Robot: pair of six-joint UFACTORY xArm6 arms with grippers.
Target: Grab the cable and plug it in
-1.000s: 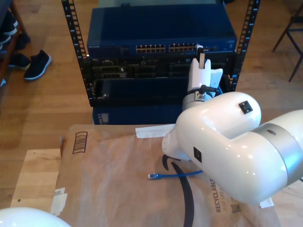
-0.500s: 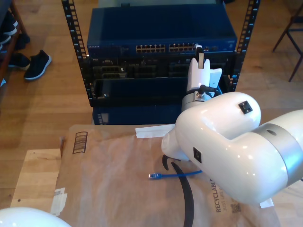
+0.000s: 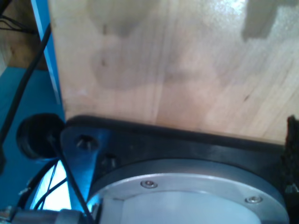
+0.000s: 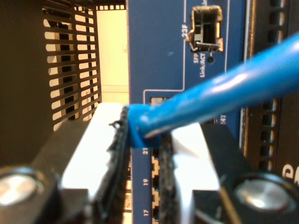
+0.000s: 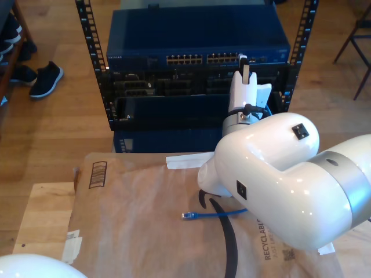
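Observation:
The cable [image 4: 219,93] is thin and bright blue, and my second gripper [image 4: 142,140] is shut on it close to one end, its black pads [image 4: 117,154] pinching the cable. The held end sits right at the numbered ports of the blue network switch [image 4: 159,56]; the plug itself is hidden behind the pads. In the exterior view my second gripper [image 5: 244,62] reaches up to the switch's port row [image 5: 203,58] in the rack. The cable's [image 5: 217,214] free end with a clear plug lies on brown paper. The first wrist view looks at a wooden board [image 3: 163,60].
The black rack [image 5: 93,63] holds the switch [image 5: 197,40] above darker units. Brown paper [image 5: 133,220] covers the table. A white arm's big joint [image 5: 278,179] hides the exterior view's right side. Shoes [image 5: 43,78] stand on the floor at that view's left. An SFP slot [image 4: 207,30] is near the cable.

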